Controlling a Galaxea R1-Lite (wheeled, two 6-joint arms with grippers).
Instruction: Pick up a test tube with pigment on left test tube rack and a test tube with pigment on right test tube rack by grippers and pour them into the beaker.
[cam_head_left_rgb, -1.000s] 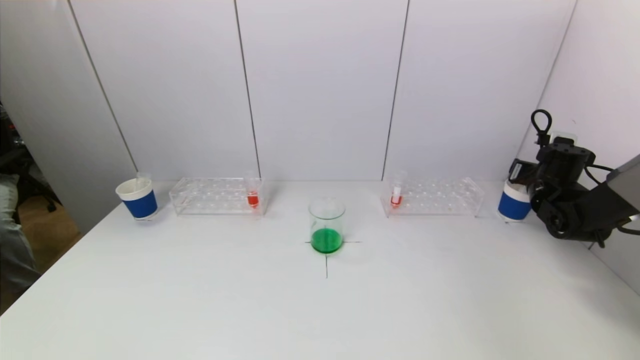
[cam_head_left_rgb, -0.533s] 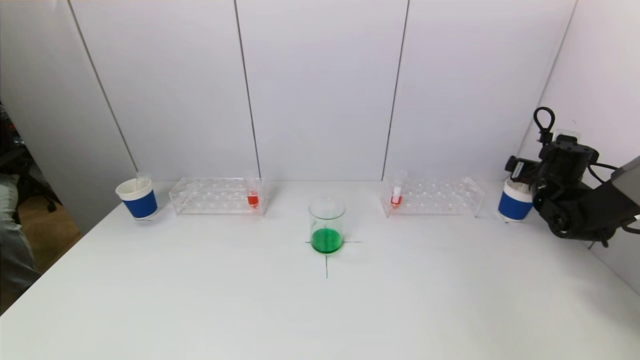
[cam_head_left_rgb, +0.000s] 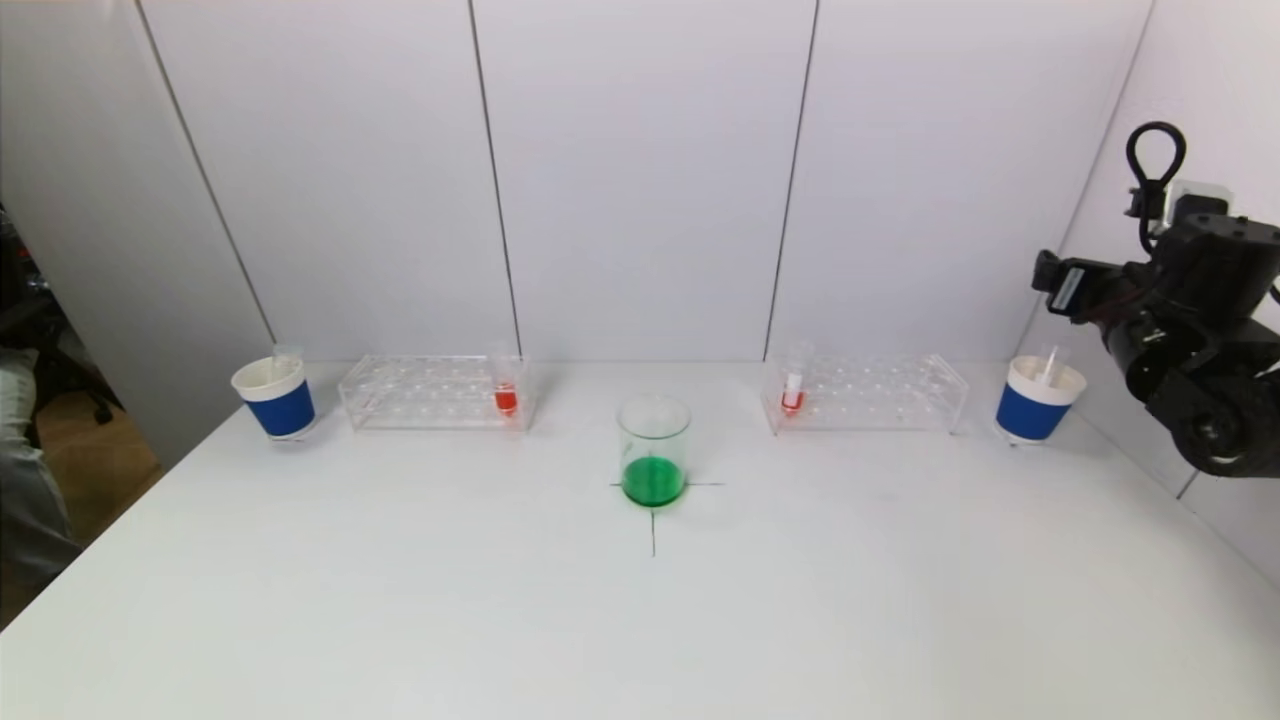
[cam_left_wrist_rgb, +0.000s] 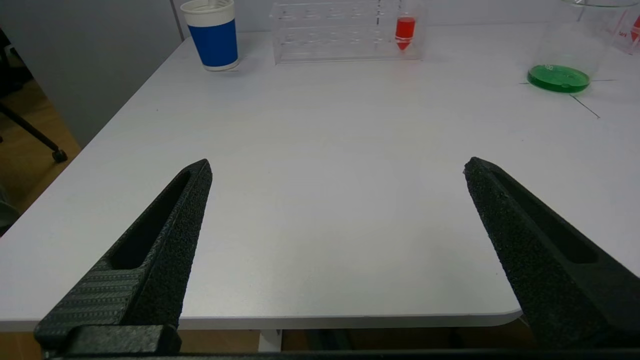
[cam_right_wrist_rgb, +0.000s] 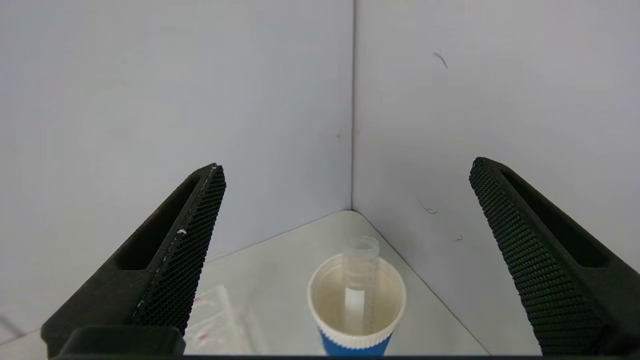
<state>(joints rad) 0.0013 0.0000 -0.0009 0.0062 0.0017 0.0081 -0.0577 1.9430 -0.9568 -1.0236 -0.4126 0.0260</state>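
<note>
The glass beaker (cam_head_left_rgb: 654, 450) holds green liquid at the table's middle. The left clear rack (cam_head_left_rgb: 432, 392) holds one tube with red pigment (cam_head_left_rgb: 506, 390) at its end nearest the beaker. The right rack (cam_head_left_rgb: 866, 393) holds one tube with red pigment (cam_head_left_rgb: 793, 385) at its end nearest the beaker. My right gripper (cam_head_left_rgb: 1052, 280) is open and empty, raised above and in front of the right cup (cam_head_left_rgb: 1038, 400); in the right wrist view it (cam_right_wrist_rgb: 347, 167) hangs over that cup (cam_right_wrist_rgb: 356, 300). My left gripper (cam_left_wrist_rgb: 337, 167) is open and empty over the table's near left edge, out of the head view.
An empty tube (cam_right_wrist_rgb: 361, 270) leans in the right blue-and-white cup. A second such cup (cam_head_left_rgb: 275, 397) with an empty tube stands left of the left rack. White walls close the back and the right side.
My right gripper has risen up and away from the right cup, which now shows whole with an empty tube in it. Racks, beaker and left cup have not moved.
</note>
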